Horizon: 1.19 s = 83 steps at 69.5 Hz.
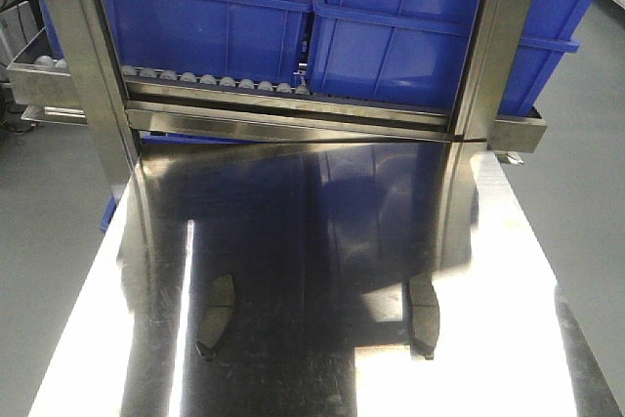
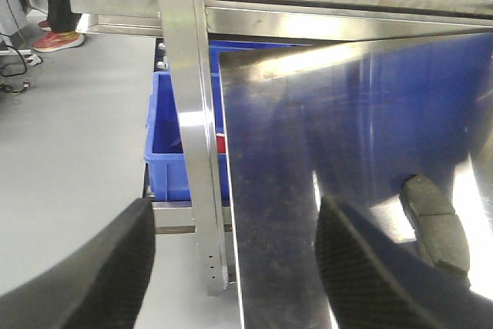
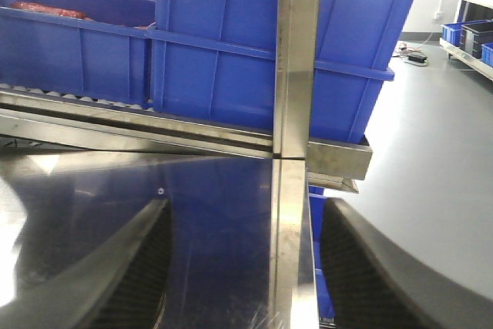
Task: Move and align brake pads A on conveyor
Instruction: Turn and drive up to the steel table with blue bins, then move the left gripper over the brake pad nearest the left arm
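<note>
Probably stiff and heavy, the brake pads A (image 1: 217,314) by the tabletop's (image 1: 322,241) near edge should be pinched across their width; left gripper (image 2: 235,275) and right gripper (image 3: 246,267) are opened wide.

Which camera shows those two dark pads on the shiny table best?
The exterior front-facing view: the left pad and the right pad both lie whole and unobstructed on the steel tabletop. The left wrist view catches only one pad, near its right edge. The right wrist view shows none.
</note>
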Available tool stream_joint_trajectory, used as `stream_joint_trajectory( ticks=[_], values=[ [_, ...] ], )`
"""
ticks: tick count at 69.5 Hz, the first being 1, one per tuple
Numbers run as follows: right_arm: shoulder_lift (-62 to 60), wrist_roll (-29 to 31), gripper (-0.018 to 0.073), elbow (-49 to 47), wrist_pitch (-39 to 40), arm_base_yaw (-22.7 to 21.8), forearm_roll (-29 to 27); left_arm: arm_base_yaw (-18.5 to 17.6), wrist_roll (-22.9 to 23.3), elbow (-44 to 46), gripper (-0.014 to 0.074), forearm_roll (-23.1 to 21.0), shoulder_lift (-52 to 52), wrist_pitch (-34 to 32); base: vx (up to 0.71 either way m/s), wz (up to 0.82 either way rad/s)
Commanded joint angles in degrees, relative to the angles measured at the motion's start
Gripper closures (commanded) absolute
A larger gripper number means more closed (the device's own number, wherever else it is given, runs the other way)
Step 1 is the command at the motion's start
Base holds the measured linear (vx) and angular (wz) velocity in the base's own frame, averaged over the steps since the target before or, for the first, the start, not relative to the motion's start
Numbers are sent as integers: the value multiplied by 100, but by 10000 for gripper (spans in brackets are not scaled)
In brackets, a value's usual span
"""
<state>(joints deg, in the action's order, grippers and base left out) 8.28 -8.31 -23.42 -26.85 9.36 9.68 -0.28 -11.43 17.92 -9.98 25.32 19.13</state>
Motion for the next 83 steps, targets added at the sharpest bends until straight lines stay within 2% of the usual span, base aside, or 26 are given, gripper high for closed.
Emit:
stream_joint_trajectory(
  ticks=[1, 83],
  values=[
    [84, 8, 144, -152, 414, -2, 81, -22, 45, 155, 147, -69, 54, -443, -1, -7],
    [84, 8, 144, -152, 414, -2, 81, -22, 45, 155, 147, -69, 54, -450, 0, -1]
  ],
)
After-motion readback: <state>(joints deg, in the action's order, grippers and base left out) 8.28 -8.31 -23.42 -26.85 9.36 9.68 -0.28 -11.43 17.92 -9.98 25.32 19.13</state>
